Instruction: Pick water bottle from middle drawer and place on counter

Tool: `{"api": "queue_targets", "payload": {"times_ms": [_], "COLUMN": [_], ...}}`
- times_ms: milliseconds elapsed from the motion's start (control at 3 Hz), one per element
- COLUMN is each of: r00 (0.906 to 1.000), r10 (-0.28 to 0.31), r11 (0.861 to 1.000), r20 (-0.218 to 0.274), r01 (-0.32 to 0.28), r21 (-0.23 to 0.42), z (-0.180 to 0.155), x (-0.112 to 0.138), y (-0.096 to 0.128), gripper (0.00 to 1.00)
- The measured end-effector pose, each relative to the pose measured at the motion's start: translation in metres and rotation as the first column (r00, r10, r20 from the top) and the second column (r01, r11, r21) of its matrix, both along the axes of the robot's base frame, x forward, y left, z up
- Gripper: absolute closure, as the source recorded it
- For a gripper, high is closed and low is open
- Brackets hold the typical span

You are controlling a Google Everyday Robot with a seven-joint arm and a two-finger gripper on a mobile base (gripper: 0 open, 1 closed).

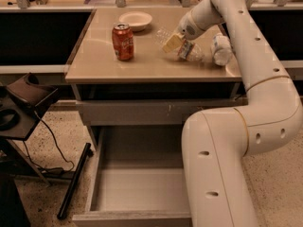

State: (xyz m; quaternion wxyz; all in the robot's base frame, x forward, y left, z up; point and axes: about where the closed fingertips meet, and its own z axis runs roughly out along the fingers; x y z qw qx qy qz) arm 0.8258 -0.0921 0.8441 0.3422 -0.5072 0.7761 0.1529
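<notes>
The hand (173,42) is opening around the crinkled clear water bottle (191,52) — tilted over the glossy tan counter (94,60).

The counter (97,60), with the gripper (172,42) above it, and the open middle drawer (137,189) are viewed closely from above in front.

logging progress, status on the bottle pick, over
Gripper over counter, at the water bottle. Bottle tilted, out of the open middle drawer. Whitish bottle close beside it, soda can apart.
</notes>
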Motion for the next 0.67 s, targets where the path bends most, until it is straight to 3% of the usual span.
{"api": "queue_targets", "payload": {"times_ms": [333,667], "r00": [1.0000,1.0000], "r10": [0.000,0.000], "r11": [1.000,1.000], "r20": [0.000,0.000], "r01": [0.000,0.000], "r21": [0.000,0.000], "z": [0.0000,0.0000], "x": [0.0000,0.0000], "y": [0.0000,0.0000], "gripper": [0.11,0.00]}}
